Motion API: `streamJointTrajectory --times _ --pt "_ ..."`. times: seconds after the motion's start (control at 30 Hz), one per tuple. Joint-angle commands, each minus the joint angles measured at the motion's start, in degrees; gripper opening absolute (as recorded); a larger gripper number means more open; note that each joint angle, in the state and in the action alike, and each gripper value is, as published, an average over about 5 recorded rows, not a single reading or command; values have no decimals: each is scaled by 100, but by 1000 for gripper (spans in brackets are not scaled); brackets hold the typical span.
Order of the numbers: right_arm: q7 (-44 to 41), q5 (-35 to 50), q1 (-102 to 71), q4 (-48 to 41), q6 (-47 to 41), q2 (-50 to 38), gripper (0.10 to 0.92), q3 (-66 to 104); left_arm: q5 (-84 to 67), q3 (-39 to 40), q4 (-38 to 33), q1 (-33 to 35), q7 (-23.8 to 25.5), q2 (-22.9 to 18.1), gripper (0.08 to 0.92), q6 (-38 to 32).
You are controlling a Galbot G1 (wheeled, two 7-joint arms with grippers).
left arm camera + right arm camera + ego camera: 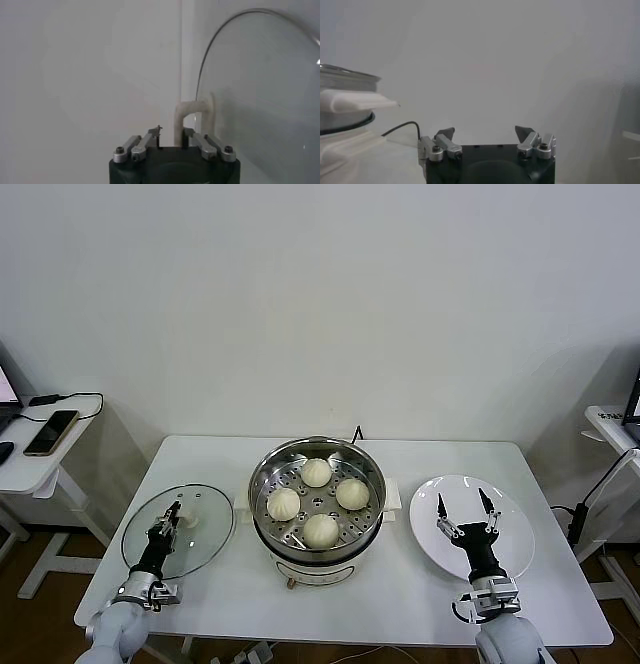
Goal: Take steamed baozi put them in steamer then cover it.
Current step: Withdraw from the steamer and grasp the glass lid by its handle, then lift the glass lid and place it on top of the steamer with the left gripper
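Several cream-white steamed baozi [316, 472] sit on the perforated tray inside the shiny steamer [262, 484] at the table's middle. The glass cover [208, 534] lies flat on the table to the steamer's left, with its cream bar handle [187, 521] at its centre. My left gripper [172, 519] is over the cover. In the left wrist view this left gripper [171, 132] is closing on one leg of the handle [192, 107], with the glass cover [260, 75] beyond. My right gripper [463, 504] hangs open and empty over the white plate [515, 534]. The right wrist view shows the same gripper [485, 131] with its fingers spread and the steamer [342, 77] off to one side.
A black power cable [402, 126] runs from behind the steamer. A side table at the far left holds a phone [50, 432]. Another small table [610, 424] stands at the far right. The white table's front edge [350, 639] lies close to both arms.
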Motion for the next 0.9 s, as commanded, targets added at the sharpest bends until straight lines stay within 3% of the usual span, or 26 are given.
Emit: streamJointTrajectory --times 0.03,0.33,0.63,0.73,0.9 --pt "2 -25 -1 11 0 2 823 -3 -742 -37 -708 106 36 87 209 -26" --pt "11 -39 47 22 -4 -1 823 -38 -1400 -373 -2931 600 340 356 187 739" --pt "64 -59 117 -12 -30 -27 823 -43 -1112 -80 -4838 891 1383 417 187 1660" --pt "70 -61 125 -19 -47 -32 823 -38 -908 348 -5203 798 1714 358 187 1985" --pt "63 -83 138 -85 -71 -16 823 -33 -509 1248 -5207 375 2195 195 187 2547"
